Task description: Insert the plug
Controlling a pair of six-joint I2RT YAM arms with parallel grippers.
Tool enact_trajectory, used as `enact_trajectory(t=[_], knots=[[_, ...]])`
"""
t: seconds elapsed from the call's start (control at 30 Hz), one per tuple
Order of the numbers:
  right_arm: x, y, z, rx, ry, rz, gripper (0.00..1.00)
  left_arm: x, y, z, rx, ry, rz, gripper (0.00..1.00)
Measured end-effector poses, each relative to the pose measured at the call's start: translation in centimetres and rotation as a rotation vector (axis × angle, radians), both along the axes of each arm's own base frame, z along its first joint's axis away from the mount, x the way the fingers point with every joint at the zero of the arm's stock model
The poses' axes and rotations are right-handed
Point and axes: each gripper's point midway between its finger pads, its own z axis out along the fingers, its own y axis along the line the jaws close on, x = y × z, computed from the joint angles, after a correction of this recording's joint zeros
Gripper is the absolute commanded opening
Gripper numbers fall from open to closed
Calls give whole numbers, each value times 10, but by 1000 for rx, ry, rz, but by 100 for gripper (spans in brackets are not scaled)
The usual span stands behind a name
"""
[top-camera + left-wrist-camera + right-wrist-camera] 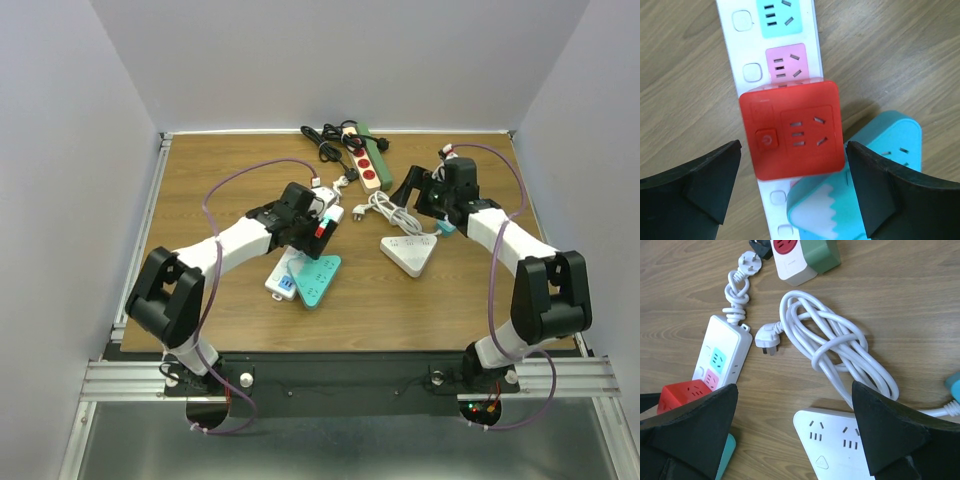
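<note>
Nearest you, a teal socket block [880, 150] lies against the near end of the long white strip [747, 50], partly over it. Just beyond that, the red cube plug [792, 130] sits on top of the strip, covering the socket next to the pink one. Your left gripper [792, 150] hangs over the cube with its jaws wide apart, one finger on each side and neither touching it. To the right of the strip, your right gripper [794, 389] also has its jaws spread and holds nothing, above a white triangular socket block [830, 440] and its coiled cable [835, 340]. Beyond the strip's far end lies a green and white socket bar [368, 160].
</note>
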Motion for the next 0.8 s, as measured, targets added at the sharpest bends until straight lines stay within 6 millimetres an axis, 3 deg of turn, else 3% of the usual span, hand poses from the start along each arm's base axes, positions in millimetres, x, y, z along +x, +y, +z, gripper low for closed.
enact_trajectory(t=[0.1,0.27,0.37,0.43,0.53,0.63,0.7,0.8], knots=[[1,-6,5,4,-11,-12,100,5,1,34,-31,-63,23,99],[5,-21,9,17,-18,-39,100,32,-16,140,-244,-261,121,99],[7,-31,10,26,-17,-55,100,36,-30,188,-470,-338,201,99],[7,-36,12,27,-20,-65,100,29,-40,201,-572,-360,223,99],[5,-43,23,29,-45,-82,100,12,-69,203,-659,-367,240,99],[1,-47,35,36,-75,-88,100,-5,-124,187,-692,-321,204,99],[1,-49,42,41,-93,-89,100,0,-154,172,-724,-275,214,99],[-2,-56,49,31,-115,-113,100,13,-182,131,-796,-119,231,99]])
